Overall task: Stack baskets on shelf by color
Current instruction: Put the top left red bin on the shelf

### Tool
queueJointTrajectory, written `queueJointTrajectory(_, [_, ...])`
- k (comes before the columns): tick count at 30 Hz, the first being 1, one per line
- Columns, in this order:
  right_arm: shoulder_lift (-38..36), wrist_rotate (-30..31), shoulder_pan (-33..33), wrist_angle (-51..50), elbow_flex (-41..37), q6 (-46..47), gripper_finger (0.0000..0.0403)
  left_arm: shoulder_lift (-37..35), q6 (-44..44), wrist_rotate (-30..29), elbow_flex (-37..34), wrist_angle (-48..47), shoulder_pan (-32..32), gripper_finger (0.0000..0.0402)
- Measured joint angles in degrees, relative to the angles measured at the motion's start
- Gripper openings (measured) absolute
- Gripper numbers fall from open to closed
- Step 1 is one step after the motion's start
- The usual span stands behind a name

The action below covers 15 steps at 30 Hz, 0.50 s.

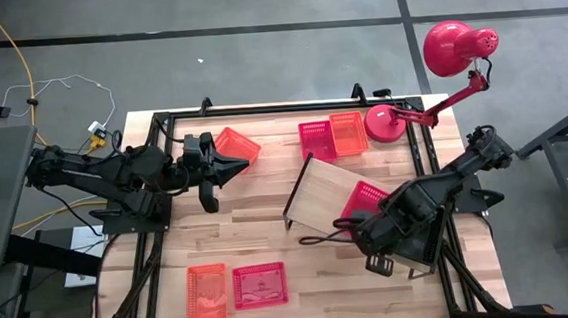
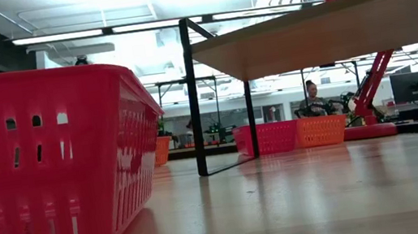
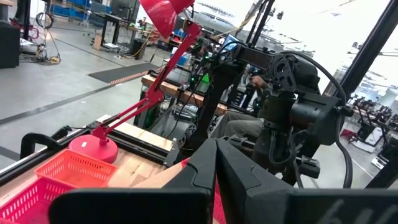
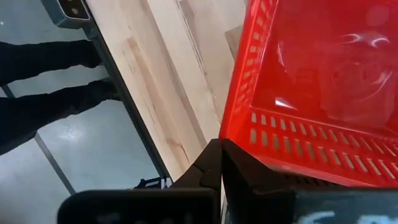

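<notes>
Counter (image 1: 269,235): wooden, it carries all the things.
Shelf (image 1: 321,191): pale board near the middle, with one red basket (image 1: 364,199) on its right end.
Other baskets: red and orange pair (image 1: 333,138) at the far edge; orange and red pair (image 1: 235,288) at the near edge; one orange basket (image 1: 236,144) beside the left end effector.
Left end effector (image 1: 232,167): clenched, it holds nothing.
Right end effector (image 1: 354,232): clenched, just beside the red basket on the shelf.

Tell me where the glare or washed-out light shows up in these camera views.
Low view: ceiling lights blow out white above the shelf, and the near red basket carries shiny highlights. Left wrist view: the sky-bright background whites out behind the red lamp. Right wrist view: a reflection glints on the red basket's floor. High view: evenly lit.
</notes>
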Motion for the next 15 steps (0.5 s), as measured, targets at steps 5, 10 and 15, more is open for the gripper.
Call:
queueJointTrajectory(5, [0.0, 1.1, 0.0, -0.2, 0.0, 0.4, 0.0000, 0.0, 0.0, 0.0, 0.0, 0.0, 0.0, 0.0000])
queueJointTrajectory(10, [0.0, 0.3, 0.0, 3.6, 0.0, 0.9, 0.0000, 0.0, 0.0, 0.0, 0.0, 0.0, 0.0, 0.0000])
queueJointTrajectory(15, [0.0, 0.8, 0.1, 6.6, 0.0, 3.3, 0.0000, 0.0, 0.0, 0.0, 0.0, 0.0, 0.0, 0.0000])
